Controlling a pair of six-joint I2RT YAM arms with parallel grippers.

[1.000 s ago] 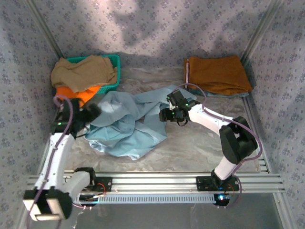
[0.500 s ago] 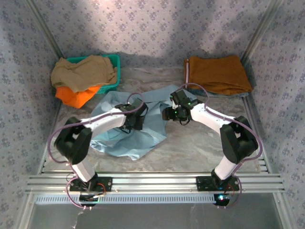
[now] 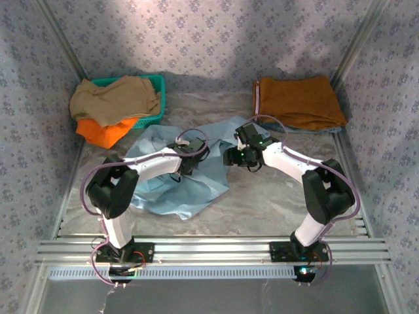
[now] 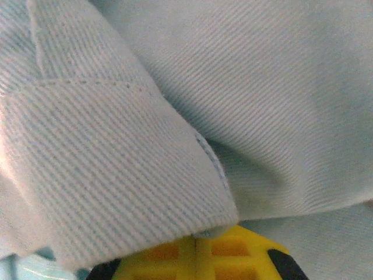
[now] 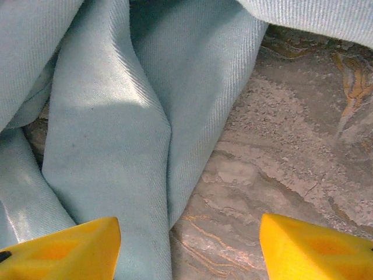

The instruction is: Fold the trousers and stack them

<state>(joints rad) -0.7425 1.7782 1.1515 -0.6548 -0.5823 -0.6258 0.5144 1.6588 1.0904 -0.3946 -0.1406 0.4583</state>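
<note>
- The trousers (image 3: pixel 171 186) lie crumpled in the middle of the table (image 3: pixel 281 203). They are not yet folded, and their far right end lies close beside the folded rust-orange trousers (image 3: pixel 300 101) at the far right corner.
- The fabric is judged to be thin, soft and light. It will sag and drape when it is lifted, and it can slip out of a shallow pinch. No stiffness is to be expected, so a single hold will probably only bunch it.
- A hold is best taken at a stitched edge — a hem or the waistband — where the cloth is doubled and firmer.
- In the left wrist view the fingers of the left gripper (image 4: pixel 195 248) are pressed together, and a hemmed edge (image 4: pixel 122 192) of the trousers appears to be caught at their tips.
- The right gripper (image 5: pixel 187 245) is held with its fingers (image 5: pixel 64 245) apart, over a fold of the trousers and bare table. Nothing is clamped in it.
- Compared with one second ago, the left arm (image 3: pixel 147 163) has been brought from the left side, near the orange garment (image 3: pixel 105 133), to the middle of the trousers, close beside the right gripper. The right arm (image 3: pixel 288 163) is almost unchanged, and the outline of the cloth has drawn in slightly at the left.
</note>
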